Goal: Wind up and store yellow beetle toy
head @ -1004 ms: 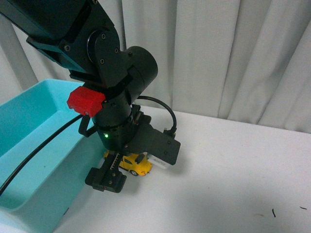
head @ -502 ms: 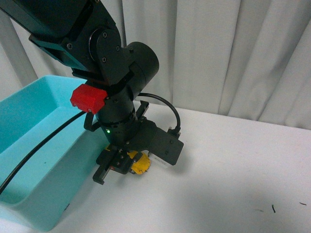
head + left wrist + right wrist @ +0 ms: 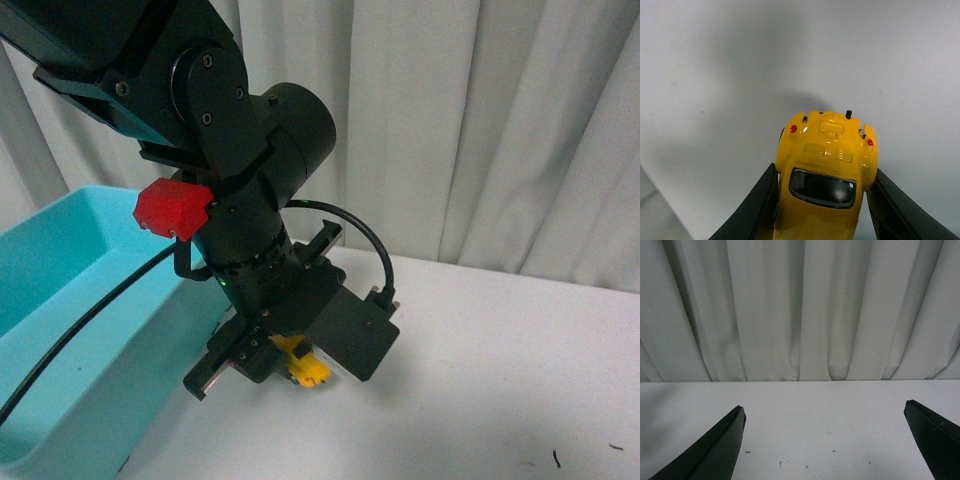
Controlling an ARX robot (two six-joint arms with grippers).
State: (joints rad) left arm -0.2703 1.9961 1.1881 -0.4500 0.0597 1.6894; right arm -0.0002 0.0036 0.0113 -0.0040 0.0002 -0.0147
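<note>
The yellow beetle toy [image 3: 826, 165] fills the left wrist view, rear end with red tail lights pointing away over the white table, dark rear window toward the camera. My left gripper [image 3: 822, 200] is shut on it, one black finger pressed on each flank. In the front view only a small yellow part of the yellow beetle toy [image 3: 305, 368] shows under the bulky black left arm, with the left gripper [image 3: 275, 365] low over the table beside the bin's right wall. My right gripper [image 3: 825, 440] stands open, nothing between its wide-apart fingers.
A light blue bin [image 3: 60, 330] stands at the left of the front view, its inside bare. A black cable [image 3: 90, 315] runs from the left arm across it. White curtains [image 3: 480, 120] close off the back of the white table [image 3: 500, 380].
The left arm has swung and twisted about the toy. The toy now shows less in the front view and sits slightly lower and further right.
</note>
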